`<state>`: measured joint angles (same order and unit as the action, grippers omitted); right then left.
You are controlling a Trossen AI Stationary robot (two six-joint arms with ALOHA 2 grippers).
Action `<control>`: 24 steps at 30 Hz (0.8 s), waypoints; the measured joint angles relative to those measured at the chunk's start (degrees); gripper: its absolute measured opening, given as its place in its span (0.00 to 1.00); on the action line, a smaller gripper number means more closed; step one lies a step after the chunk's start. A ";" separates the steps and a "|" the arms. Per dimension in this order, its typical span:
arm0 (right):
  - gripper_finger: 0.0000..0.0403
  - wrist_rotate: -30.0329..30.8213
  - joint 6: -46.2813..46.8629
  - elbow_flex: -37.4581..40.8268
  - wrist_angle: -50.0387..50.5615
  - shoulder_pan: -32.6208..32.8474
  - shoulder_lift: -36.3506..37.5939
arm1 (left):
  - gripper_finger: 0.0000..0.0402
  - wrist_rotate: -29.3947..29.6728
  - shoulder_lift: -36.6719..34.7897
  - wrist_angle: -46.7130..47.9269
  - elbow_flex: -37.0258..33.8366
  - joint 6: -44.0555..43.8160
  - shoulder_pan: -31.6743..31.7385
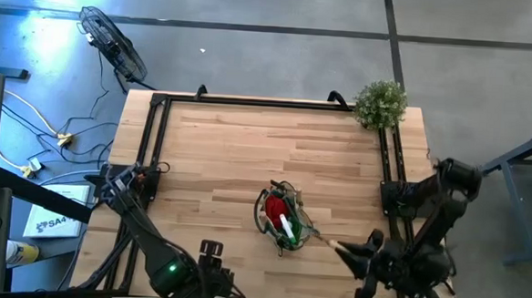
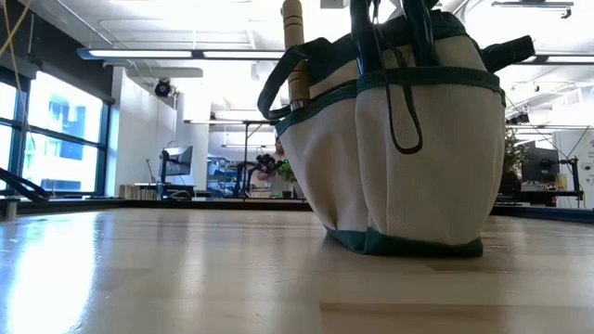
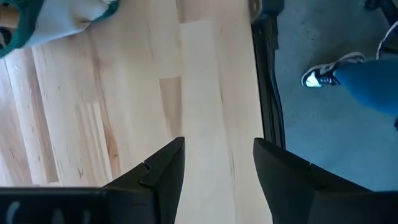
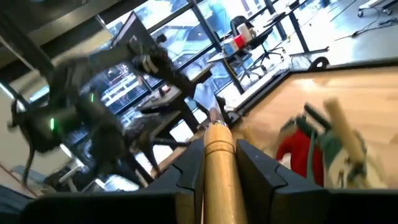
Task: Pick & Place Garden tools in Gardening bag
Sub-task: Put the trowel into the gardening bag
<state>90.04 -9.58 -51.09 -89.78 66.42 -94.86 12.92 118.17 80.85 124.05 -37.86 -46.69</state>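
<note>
The gardening bag stands upright on the wooden table, right of centre toward the near edge. A red piece and a green-and-white bottle show inside it. In the low view a wooden handle sticks up out of the bag. My right gripper is just right of the bag, pointing level at it and shut on a garden tool with a pale wooden handle. My left gripper hovers open over bare table near the front edge, left of the bag. My right gripper pinches the tool's pale wooden handle between its two fingers. The handle runs along the fingers. They come level from the table's right, and the tool's metal end sticks out ahead toward the bag. Whether that end touches the bag, I cannot tell.
A bushy green plant stands at the table's far right corner. Black frame rails run along the left, far and right edges. A person's shoe and leg show on the floor beyond the table's edge. Bare wood lies left of the bag.
</note>
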 joint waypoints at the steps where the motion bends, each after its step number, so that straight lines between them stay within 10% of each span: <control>1: 0.15 0.00 -1.44 0.00 0.00 -0.05 1.90 | 0.46 0.10 0.00 0.27 0.00 0.01 -0.46; 19: 0.15 -0.02 -28.21 0.00 2.60 -2.68 28.38 | 0.46 6.54 0.00 3.70 0.00 -0.01 -4.56; 24: 0.15 -0.04 -29.27 0.09 19.45 -5.29 38.98 | 0.46 8.55 0.00 4.69 0.00 0.23 -1.71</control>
<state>90.00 -38.85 -51.00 -70.33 61.13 -55.87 21.47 118.17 85.54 124.05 -37.63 -48.40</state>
